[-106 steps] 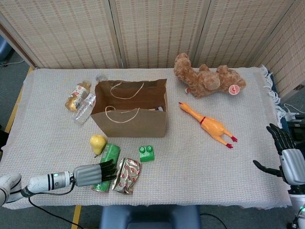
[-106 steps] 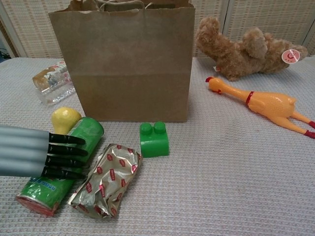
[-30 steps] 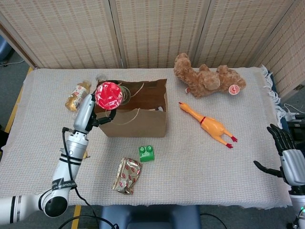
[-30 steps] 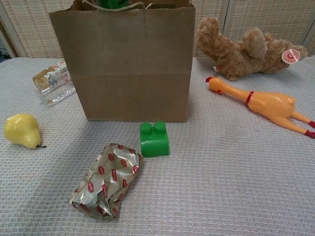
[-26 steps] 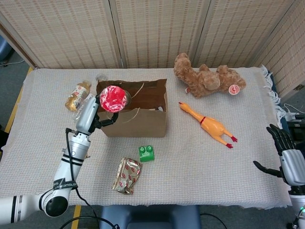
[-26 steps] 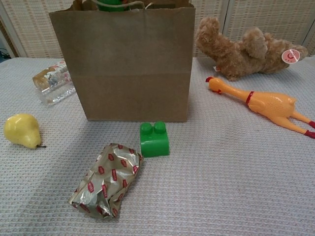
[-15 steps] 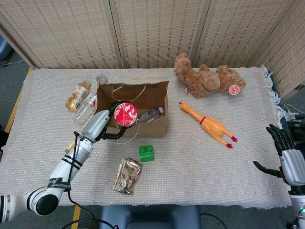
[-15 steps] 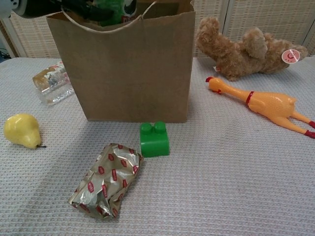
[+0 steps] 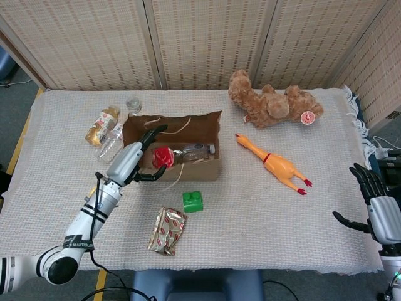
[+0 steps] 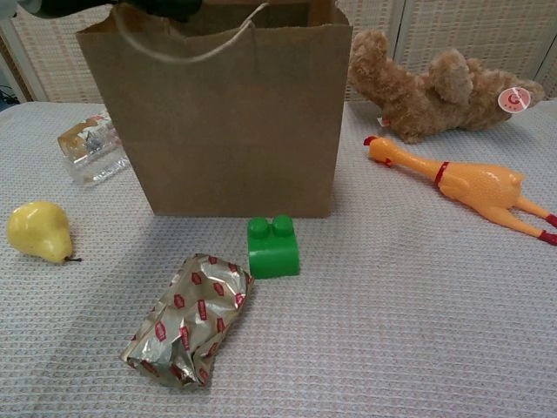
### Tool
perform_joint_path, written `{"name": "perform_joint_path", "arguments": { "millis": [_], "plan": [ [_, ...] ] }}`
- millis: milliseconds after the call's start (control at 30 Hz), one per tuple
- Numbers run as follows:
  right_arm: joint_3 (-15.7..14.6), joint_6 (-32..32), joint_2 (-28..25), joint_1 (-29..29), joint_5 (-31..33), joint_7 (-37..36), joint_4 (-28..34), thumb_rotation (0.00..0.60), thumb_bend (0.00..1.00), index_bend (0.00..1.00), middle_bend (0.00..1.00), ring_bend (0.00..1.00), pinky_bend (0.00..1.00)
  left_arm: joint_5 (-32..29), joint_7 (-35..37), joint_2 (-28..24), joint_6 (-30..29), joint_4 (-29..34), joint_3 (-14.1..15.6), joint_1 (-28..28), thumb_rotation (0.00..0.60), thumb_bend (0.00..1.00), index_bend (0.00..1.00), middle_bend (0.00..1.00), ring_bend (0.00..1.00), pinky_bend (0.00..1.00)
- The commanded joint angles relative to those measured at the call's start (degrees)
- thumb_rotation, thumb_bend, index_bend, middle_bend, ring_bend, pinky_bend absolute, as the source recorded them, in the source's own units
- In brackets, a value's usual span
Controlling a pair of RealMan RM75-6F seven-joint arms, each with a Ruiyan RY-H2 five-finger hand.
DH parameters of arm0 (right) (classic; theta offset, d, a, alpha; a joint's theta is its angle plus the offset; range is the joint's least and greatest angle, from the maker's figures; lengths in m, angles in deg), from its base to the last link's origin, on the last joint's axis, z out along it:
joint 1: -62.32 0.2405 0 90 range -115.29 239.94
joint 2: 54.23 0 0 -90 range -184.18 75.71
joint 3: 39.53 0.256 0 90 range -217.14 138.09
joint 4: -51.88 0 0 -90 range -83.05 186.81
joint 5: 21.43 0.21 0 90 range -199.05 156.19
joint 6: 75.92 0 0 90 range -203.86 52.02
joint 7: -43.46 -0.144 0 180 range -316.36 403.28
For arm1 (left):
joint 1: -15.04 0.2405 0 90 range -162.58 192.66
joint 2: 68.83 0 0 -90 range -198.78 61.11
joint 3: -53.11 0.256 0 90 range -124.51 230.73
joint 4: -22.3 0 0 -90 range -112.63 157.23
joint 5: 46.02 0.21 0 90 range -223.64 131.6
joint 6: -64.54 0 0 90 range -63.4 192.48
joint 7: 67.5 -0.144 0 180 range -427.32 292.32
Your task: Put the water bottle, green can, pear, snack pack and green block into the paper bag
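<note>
Several bottles (image 9: pixel 103 126), two toys (image 9: pixel 274 104).

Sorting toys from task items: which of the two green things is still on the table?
The green block, studded, sits before the paper bag; the green can is inside it.

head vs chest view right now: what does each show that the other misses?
Head only: the paper bag's inside, with the green can's red end and a water bottle in it, the left hand at its rim, and the right hand idle past the table's right edge.
Chest only: the pear.
Both: bag, green block, snack pack, rubber chicken, teddy bear, bottles left of the bag.
</note>
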Motion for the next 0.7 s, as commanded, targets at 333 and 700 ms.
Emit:
{"name": "perform_joint_path", "arguments": {
  "millis": [333, 700],
  "plan": [
    [0.0, 0.1, -0.2, 0.0, 0.2, 0.0, 0.1, 0.600, 0.06, 0.00, 0.00, 0.00, 0.00, 7.1, 4.0, -3.0, -3.9, -0.6, -1.0, 4.0, 0.600, 0.45, 0.04, 0.05, 0.01, 0.17],
    [-0.1, 0.3, -0.3, -0.1, 0.3, 0.0, 0.5, 0.600, 0.06, 0.00, 0.00, 0.00, 0.00, 15.2, 11.4, -12.6, -11.0, -4.5, 3.2, 16.6, 0.600, 0.53, 0.16, 0.15, 0.05, 0.21]
  ]
}}
